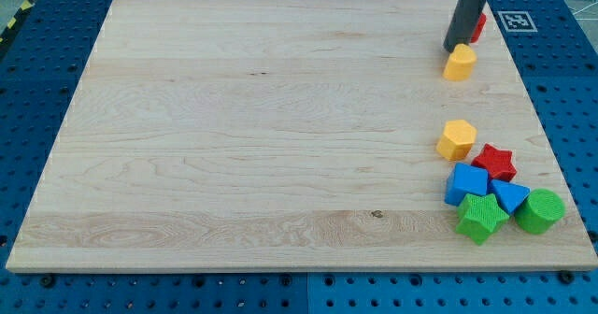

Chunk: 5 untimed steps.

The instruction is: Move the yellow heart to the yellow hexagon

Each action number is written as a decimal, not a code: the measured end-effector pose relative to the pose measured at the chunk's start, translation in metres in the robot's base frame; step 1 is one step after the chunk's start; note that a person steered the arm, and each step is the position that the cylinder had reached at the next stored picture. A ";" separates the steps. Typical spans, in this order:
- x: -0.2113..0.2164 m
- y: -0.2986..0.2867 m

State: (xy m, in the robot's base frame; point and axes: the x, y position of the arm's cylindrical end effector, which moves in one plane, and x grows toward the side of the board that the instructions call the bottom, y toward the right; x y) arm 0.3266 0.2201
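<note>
Heart, yellow, small, touching my tip.

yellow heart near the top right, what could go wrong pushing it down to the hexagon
My tip touches the yellow heart at its upper-left side, so an off-centre push may slide it toward the view's right. The yellow hexagon touches the red star, so overshooting could knock that cluster. A red block sits half hidden behind the rod.

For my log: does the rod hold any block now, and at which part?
Nothing is held. My tip only rests at the top-left edge of the yellow heart, above the yellow hexagon.
</note>
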 end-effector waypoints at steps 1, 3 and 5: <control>0.020 0.004; 0.056 0.007; 0.059 0.006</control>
State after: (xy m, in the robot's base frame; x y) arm 0.3856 0.2259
